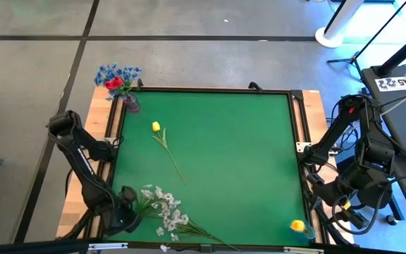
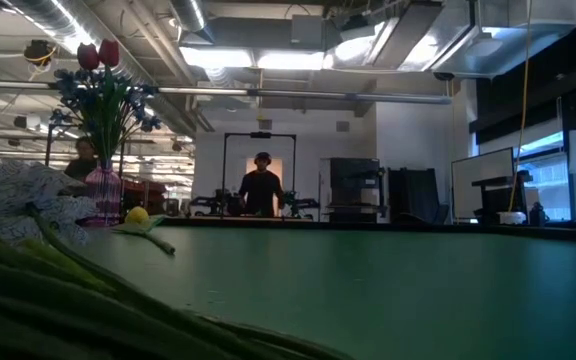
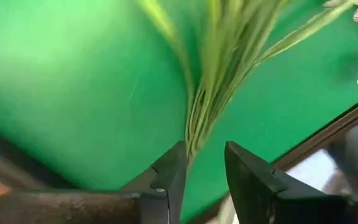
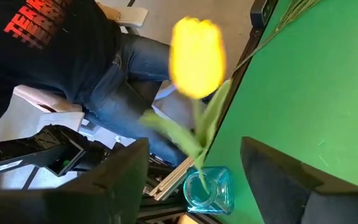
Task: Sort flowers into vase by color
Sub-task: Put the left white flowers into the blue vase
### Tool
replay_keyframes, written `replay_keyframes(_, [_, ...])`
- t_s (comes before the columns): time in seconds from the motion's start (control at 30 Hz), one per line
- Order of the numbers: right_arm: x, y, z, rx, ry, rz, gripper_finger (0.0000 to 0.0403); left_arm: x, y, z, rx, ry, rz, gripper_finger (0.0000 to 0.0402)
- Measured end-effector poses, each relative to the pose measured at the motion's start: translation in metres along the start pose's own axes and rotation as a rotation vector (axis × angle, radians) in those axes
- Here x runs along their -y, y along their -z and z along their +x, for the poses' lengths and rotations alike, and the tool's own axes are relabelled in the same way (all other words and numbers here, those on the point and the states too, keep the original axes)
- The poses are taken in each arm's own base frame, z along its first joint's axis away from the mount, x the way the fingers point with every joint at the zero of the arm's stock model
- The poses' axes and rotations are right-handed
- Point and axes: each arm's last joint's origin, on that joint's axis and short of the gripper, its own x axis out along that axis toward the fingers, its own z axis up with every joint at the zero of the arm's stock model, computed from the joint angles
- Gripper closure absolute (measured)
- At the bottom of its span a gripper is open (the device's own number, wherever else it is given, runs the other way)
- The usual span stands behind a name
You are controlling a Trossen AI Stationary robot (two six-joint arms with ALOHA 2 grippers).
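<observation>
High view puts the left gripper (image 1: 127, 212) at seven o'clock on the green mat (image 1: 224, 155), fingers parted around the stalks of the white blossom spray (image 1: 164, 212) (not clamped). Right gripper (image 4: 194, 180), released, sits at five o'clock, just back from a yellow tulip (image 4: 196, 57) standing in the blue vase (image 4: 209, 191). Another yellow tulip (image 1: 156, 127) lies toward ten o'clock; red and blue flowers (image 1: 117, 77) fill the eleven o'clock vase (image 1: 132, 104).

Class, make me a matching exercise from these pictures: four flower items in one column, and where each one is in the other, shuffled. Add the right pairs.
1 white blossom spray
2 loose yellow tulip
3 red tulips
4 yellow tulip in the blue vase

A lying alone mid-mat
B near right corner
C with blue sprigs, far left corner
D stalks between the left gripper fingers

Pairs: 1-D, 2-A, 3-C, 4-B
</observation>
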Motion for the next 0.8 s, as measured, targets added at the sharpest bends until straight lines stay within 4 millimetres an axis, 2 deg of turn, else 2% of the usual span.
replay_keyframes(0.13, [0.0,0.0,0.0,0.004,0.004,0.001,0.0142,0.003,0.001,0.02,0.023,-0.049,0.137,0.0298])
replay_keyframes(0.27, [0.0,0.0,0.0,0.003,0.003,0.001,0.0141,0.007,0.002,0.04,0.058,-0.074,0.19,0.0298])
replay_keyframes(0.4, [-0.001,0.001,0.0,-0.02,-0.02,-0.021,0.0141,0.011,-0.005,0.051,0.07,-0.098,0.206,0.0302])
replay_keyframes(0.53, [0.001,-0.002,0.0,-0.006,-0.01,-0.077,0.0141,0.016,-0.021,0.053,0.065,-0.109,0.127,0.0332])
replay_keyframes(0.67, [0.018,-0.016,0.0,0.064,0.077,-0.015,0.0141,0.029,-0.045,0.048,0.134,-0.077,0.123,0.0387])
replay_keyframes(0.8, [0.037,-0.029,-0.014,0.124,0.123,0.066,0.0141,0.044,-0.066,0.035,0.112,-0.078,0.17,0.0391])
